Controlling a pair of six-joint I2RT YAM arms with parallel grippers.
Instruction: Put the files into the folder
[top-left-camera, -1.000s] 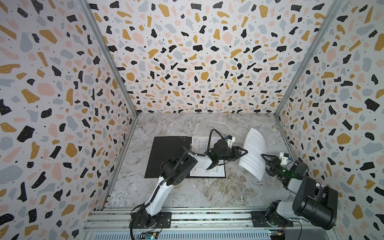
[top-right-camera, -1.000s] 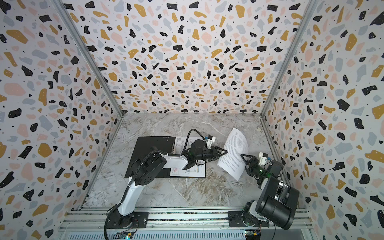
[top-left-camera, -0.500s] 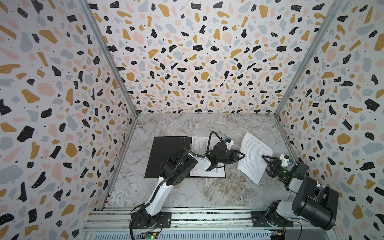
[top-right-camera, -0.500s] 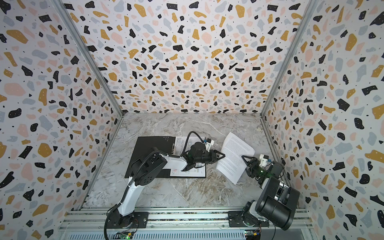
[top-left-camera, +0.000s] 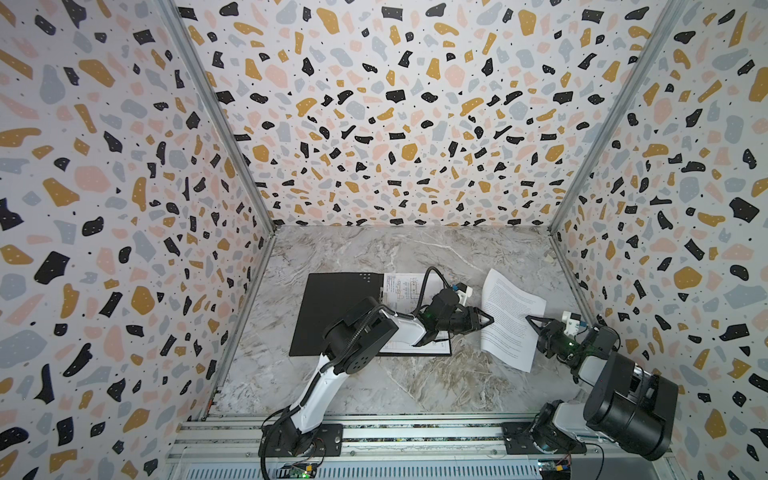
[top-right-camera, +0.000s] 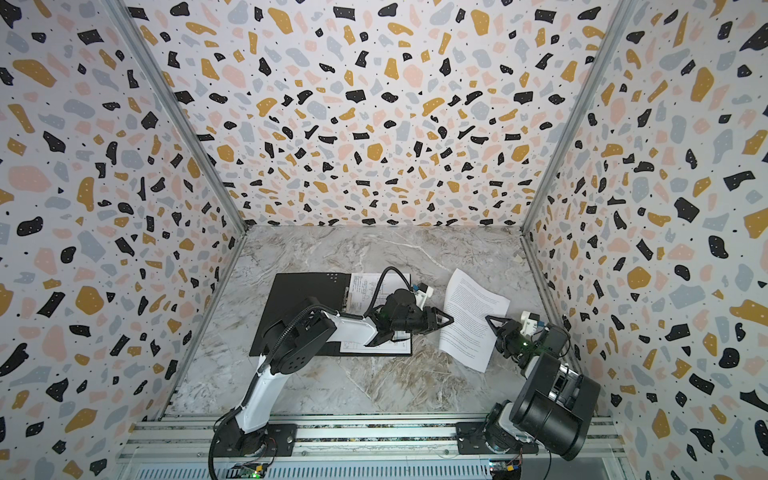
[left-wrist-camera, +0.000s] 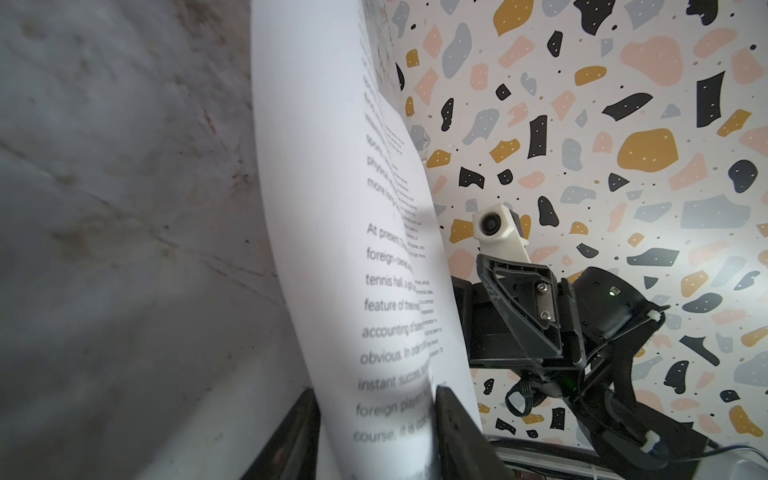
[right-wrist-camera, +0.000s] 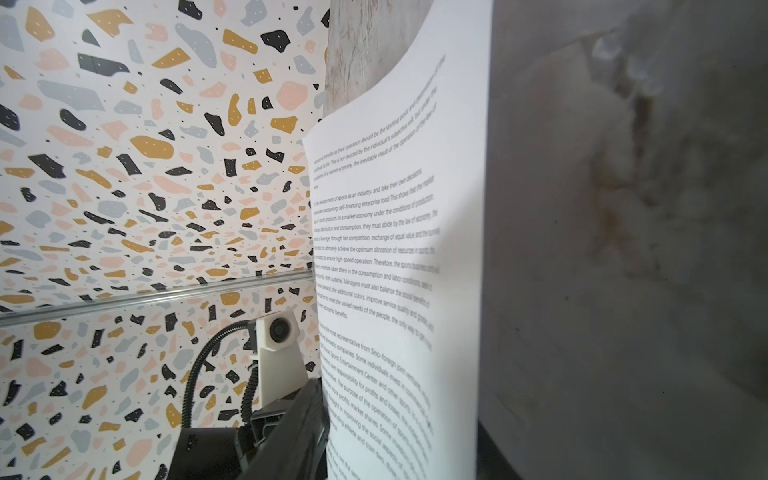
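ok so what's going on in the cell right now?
Two arms are filing papers. The folder lies open on the table, black inside up, with a drawing sheet on its right half. Just right of it, a text sheet is held up off the table, slightly curved. The left gripper is open around its left edge. The right gripper straddles its right edge, but I can't tell if it has clamped. That sheet isn't in the folder yet.

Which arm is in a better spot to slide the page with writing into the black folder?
Left, probably. The left gripper is open around the text page at the edge nearest the open folder. The right gripper sits at the far edge.
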